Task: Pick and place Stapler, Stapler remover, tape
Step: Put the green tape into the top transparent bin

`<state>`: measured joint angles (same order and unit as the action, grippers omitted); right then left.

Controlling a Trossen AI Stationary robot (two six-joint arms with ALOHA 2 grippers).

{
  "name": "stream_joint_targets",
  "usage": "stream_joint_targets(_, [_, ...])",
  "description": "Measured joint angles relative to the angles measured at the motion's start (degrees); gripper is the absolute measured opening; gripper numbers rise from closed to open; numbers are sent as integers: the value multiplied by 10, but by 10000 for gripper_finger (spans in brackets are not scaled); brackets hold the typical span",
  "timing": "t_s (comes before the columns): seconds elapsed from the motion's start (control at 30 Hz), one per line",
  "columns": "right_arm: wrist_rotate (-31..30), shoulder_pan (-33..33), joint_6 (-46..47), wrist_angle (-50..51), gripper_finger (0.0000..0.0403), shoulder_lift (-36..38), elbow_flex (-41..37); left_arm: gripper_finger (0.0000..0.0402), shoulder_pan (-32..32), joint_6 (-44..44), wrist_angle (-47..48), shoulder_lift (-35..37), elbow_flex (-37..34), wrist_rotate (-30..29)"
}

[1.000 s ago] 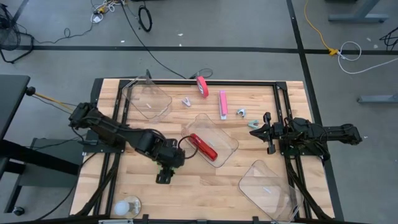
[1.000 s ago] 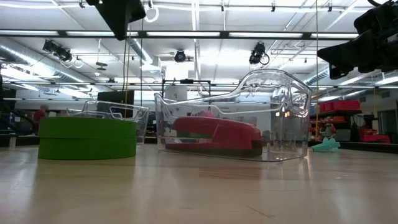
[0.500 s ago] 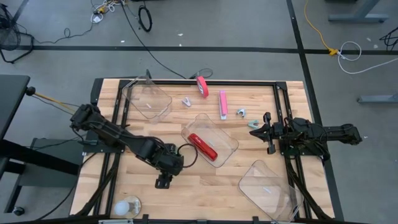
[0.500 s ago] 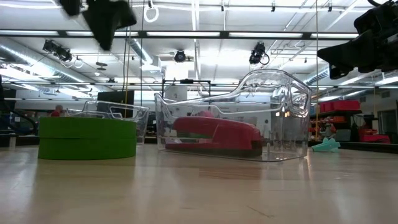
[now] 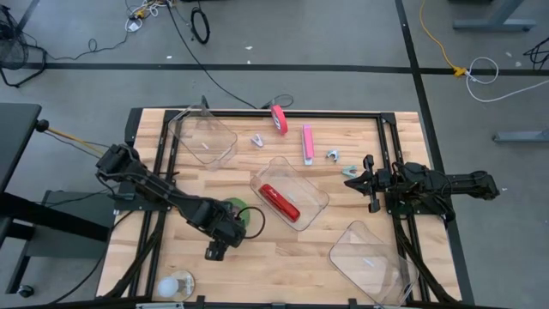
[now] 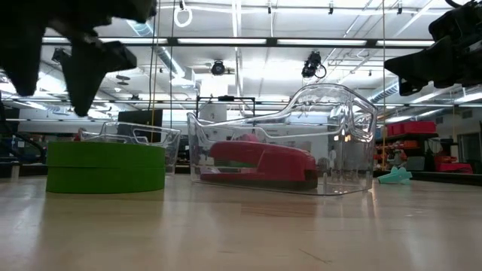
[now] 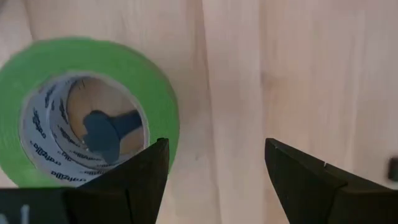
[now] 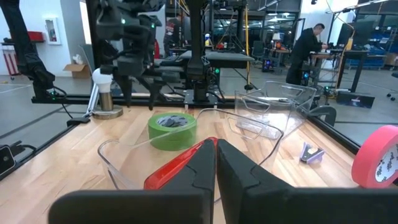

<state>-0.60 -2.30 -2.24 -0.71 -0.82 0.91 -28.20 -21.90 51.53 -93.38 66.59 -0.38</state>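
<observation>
A green tape roll (image 5: 239,212) lies flat on the wooden table; it also shows in the low view (image 6: 105,167) and in the left wrist view (image 7: 87,112). My left gripper (image 5: 216,233) hovers just beside the roll, pointing down, open and empty (image 7: 214,180). A red stapler (image 5: 280,202) lies in the clear middle container (image 5: 309,184). A pink stapler (image 5: 307,142), a pink tape roll (image 5: 279,118) and a small staple remover (image 5: 257,139) lie at the far side. My right gripper (image 5: 369,184) waits shut at the right (image 8: 216,168).
A clear container (image 5: 202,136) stands at the far left and another (image 5: 369,255) at the near right. Two teal staple removers (image 5: 333,155) (image 5: 350,170) lie near my right gripper. A white round object (image 5: 176,285) sits at the near left corner.
My left gripper has gone down and toward the table's left edge, off the green tape roll, which now shows partly in the high view. The roll has stayed where it was.
</observation>
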Motion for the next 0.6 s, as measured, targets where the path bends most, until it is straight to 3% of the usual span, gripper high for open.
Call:
stream_joint_targets(0.3, [0,0,0,0,18,0,0,268,-3,11,-10,0,-30,-26])
stream_joint_targets(0.6, [0,0,0,0,18,0,0,268,3,75,-18,23,-37,-60])
